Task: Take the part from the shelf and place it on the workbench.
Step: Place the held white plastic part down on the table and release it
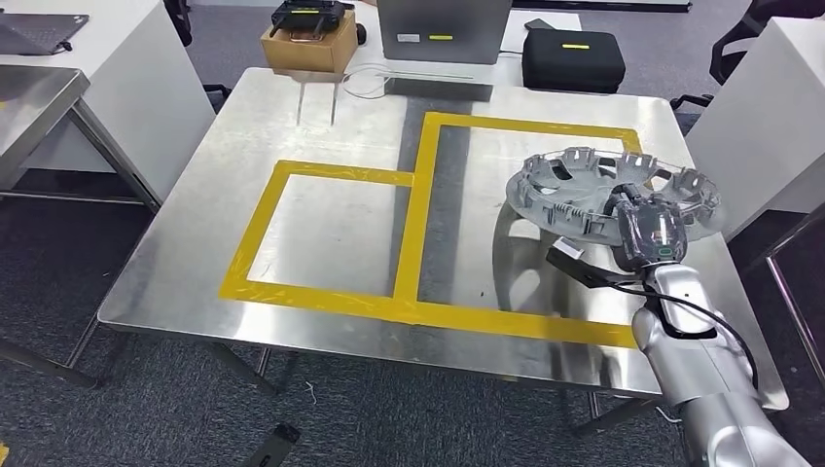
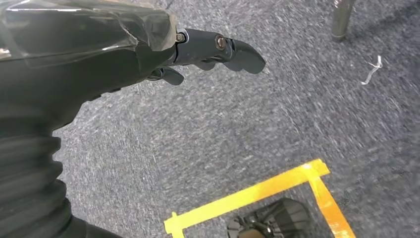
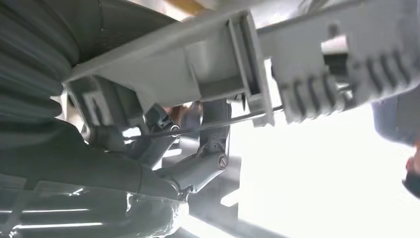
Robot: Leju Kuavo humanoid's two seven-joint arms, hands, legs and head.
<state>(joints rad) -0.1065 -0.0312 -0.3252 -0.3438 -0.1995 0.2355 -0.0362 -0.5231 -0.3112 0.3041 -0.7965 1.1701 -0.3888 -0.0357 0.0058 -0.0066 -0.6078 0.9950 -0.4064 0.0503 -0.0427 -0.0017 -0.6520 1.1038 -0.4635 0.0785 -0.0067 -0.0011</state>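
right hand (image 1: 650,233) clamped on near rim of grey wheel cover (image 1: 584,185), cover just ahead of hand, above steel workbench (image 1: 331,224) across right edge of yellow tape outline (image 1: 409,292). left hand (image 2: 213,49) empty, fingers apart, over carpet.

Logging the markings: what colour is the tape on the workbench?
Yellow tape on the steel workbench; the head view shows it best.

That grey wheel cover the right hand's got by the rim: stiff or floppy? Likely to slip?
The wheel cover probably holds stiff: it stays flat though the right hand grips one edge. Thin open spokes suggest it is light. Held off-centre over the table, it may tilt or twist in the fingers.
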